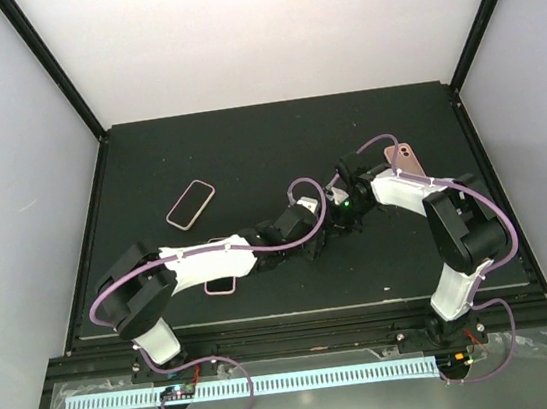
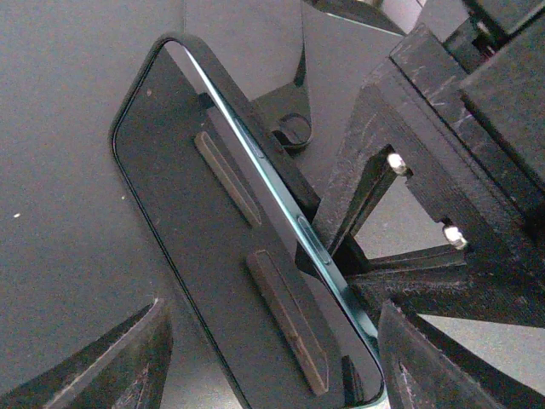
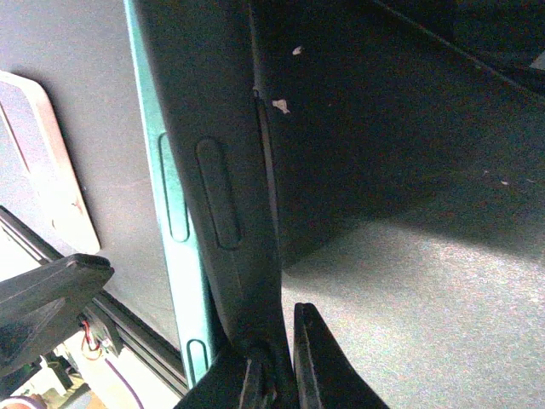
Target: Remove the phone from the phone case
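A teal-edged phone [image 2: 196,221] stands on its edge on the black mat, partly out of a black case [image 2: 264,119]. In the right wrist view the teal edge [image 3: 174,213] sits beside the black case wall [image 3: 230,170]. My right gripper [image 3: 281,375] is shut on the case's rim. In the top view it [image 1: 340,214] meets my left gripper [image 1: 311,243] at mid table, and the phone is hidden there. My left gripper [image 2: 272,375] is open and straddles the phone's lower end. Its left finger [image 2: 111,366] is clear of the screen and its right finger [image 2: 426,358] is near the teal edge.
A pink phone [image 1: 406,159] lies at the back right. A rose-rimmed phone or case [image 1: 191,204] lies at the back left. Another pink flat item [image 1: 220,284] lies under my left arm. A pale flat item [image 3: 43,162] shows left of the held case.
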Robot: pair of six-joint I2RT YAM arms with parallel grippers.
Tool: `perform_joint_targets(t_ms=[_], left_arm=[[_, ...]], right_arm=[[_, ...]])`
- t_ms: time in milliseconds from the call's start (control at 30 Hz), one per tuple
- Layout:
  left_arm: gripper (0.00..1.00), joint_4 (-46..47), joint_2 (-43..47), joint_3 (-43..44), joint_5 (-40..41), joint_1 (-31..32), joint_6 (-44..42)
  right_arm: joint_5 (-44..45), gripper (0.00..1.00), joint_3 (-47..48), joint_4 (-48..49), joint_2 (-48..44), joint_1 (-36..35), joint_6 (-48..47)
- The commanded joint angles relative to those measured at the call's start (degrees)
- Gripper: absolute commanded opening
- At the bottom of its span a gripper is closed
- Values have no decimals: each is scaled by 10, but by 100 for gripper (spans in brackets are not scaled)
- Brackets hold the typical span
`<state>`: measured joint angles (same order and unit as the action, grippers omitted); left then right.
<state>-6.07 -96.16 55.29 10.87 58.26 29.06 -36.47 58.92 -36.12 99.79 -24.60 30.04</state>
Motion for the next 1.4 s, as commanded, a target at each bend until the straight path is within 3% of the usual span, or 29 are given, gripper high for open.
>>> perform_joint_targets(t_ms=[0,167,367,600,800,967,1233,1367], left_arm=[[68,21,2,0,-30,24,-33],[56,-13,-16,21,-17,24,-35],[65,1,-26,29,-39,27,-45],[54,-39,-14,18,43,26,-4],[68,-7,20,-11,44,26,-9],[70,25,45,-32,54,24,-12],[56,-12,12,0,61,13,-28],[55,-57,-6,23,101,12,-39]], right_arm=[[-56,1,16,32,-30,-5,13],[-47,1,15,33,-35,-6,14],[-50,1,15,33,-33,-6,13],[-51,1,12,33,-37,-6,11],[-48,1,6,35,-36,-6,7],[-20,1,5,23,-37,-6,-7],[-39,1,3,28,-35,-6,-2],[-48,1,2,31,-35,-6,0]])
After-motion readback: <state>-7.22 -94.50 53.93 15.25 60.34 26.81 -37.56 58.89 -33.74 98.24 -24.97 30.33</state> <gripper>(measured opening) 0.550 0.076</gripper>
